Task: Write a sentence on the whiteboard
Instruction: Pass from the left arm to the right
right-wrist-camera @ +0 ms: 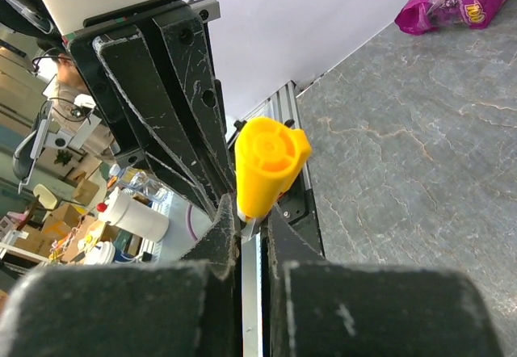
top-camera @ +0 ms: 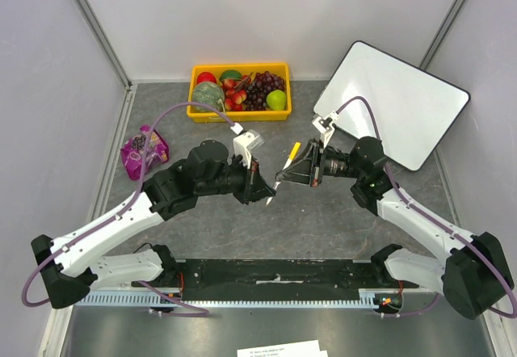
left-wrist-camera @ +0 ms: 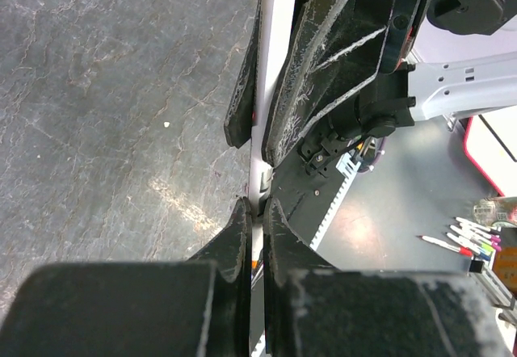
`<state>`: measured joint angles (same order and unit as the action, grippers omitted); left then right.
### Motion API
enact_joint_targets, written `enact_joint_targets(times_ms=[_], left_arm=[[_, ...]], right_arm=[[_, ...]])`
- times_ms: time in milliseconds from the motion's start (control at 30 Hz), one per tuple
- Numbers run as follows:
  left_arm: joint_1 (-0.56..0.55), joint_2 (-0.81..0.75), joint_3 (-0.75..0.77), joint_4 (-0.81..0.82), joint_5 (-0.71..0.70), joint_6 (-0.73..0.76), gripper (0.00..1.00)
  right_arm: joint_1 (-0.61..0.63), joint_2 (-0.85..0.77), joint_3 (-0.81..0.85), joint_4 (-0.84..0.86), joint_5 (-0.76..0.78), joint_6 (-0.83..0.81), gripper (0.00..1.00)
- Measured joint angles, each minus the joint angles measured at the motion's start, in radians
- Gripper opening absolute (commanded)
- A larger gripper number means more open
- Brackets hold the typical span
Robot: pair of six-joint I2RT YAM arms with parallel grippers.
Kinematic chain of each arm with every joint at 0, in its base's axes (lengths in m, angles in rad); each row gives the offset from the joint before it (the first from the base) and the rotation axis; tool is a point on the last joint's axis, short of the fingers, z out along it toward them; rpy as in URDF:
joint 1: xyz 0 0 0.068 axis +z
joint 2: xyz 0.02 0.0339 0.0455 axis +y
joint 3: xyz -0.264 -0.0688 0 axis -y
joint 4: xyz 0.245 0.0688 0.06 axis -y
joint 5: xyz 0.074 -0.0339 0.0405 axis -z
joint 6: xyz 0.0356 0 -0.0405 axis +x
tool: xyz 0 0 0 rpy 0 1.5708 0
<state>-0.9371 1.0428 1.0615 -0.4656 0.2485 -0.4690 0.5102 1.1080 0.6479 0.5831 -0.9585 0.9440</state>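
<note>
The whiteboard [top-camera: 396, 107] lies tilted at the back right. Its face shows plain white, and the sentence is not in view. Above the middle of the table a white marker [top-camera: 283, 173] with a yellow cap [top-camera: 295, 146] is held between both arms, cap towards the back. My left gripper [top-camera: 262, 187] is shut on the marker's lower barrel [left-wrist-camera: 269, 66], its fingertips [left-wrist-camera: 242, 212] pinching it. My right gripper [top-camera: 287, 170] is shut on the barrel just under the yellow cap [right-wrist-camera: 271, 163]. The two grippers face each other, almost touching.
A yellow tray [top-camera: 196, 111] of fruit stands at the back centre. A purple snack bag [top-camera: 144, 151] lies at the left, also seen as the purple snack bag [right-wrist-camera: 452, 2] in the right wrist view. Grey walls close the sides and the back.
</note>
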Motion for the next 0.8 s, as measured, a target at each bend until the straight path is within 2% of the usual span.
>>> enact_joint_targets(times_ms=[33,67,167,233,400,533,700,800], left_arm=[[0.0,-0.002,0.0,-0.004,-0.002,0.0,0.04],[0.0,-0.003,0.002,-0.009,-0.003,0.0,0.16],[-0.001,-0.007,0.006,-0.019,-0.019,-0.001,0.41],[0.0,-0.021,0.007,-0.04,-0.036,0.002,0.54],[0.004,-0.069,0.015,-0.082,-0.091,-0.004,0.75],[0.028,-0.062,0.019,-0.089,-0.12,-0.005,0.83],[0.1,0.003,0.016,-0.083,-0.102,-0.005,0.85],[0.183,0.051,-0.012,-0.042,-0.037,-0.006,0.87]], right_arm=[[0.002,0.002,0.002,0.002,-0.002,0.0,0.0],[0.003,0.005,0.002,0.003,-0.002,0.0,0.0],[0.005,0.006,0.011,-0.008,-0.002,-0.006,0.0],[0.002,0.006,0.028,-0.054,0.011,-0.045,0.0],[-0.002,-0.008,0.117,-0.286,0.11,-0.198,0.0],[-0.002,-0.07,0.187,-0.446,0.213,-0.307,0.0],[-0.003,-0.125,0.273,-0.561,0.265,-0.392,0.0],[-0.003,-0.142,0.309,-0.608,0.256,-0.424,0.0]])
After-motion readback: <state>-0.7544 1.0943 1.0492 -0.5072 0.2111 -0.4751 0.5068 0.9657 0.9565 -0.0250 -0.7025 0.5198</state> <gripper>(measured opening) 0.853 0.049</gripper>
